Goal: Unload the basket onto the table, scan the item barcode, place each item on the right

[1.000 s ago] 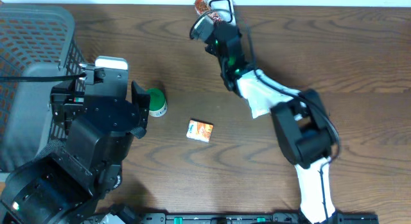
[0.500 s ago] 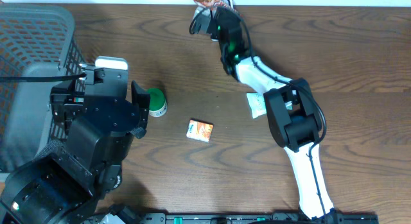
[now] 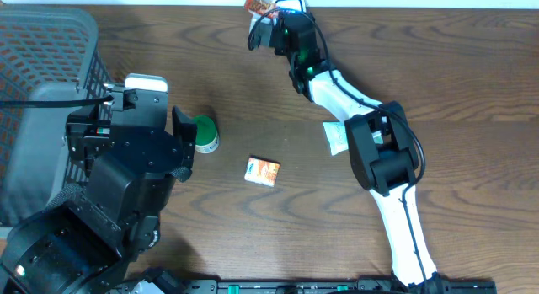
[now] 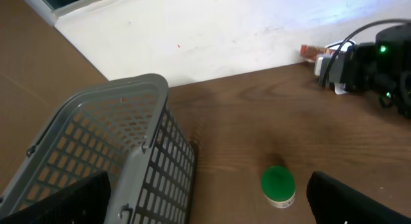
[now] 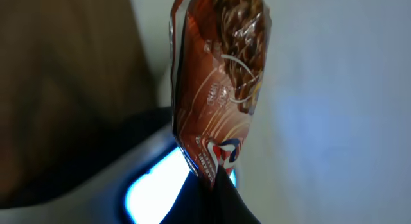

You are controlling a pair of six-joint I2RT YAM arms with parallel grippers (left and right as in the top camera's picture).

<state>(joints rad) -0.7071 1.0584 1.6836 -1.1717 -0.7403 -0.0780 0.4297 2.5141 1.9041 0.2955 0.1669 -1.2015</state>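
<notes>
No legible text in any view. Snack packet (image 5: 215, 89): small print and a red-blue emblem (image 5: 221, 149) at its lower end, too blurred to read. Green-lidded tub (image 4: 278, 185): side label unreadable.

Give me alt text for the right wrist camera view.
A glossy reddish-brown snack packet, pinched at its lower corner by the shut right gripper, fills the centre. Behind it a blurred scanner window glows blue-white, with brown table at left.
</notes>
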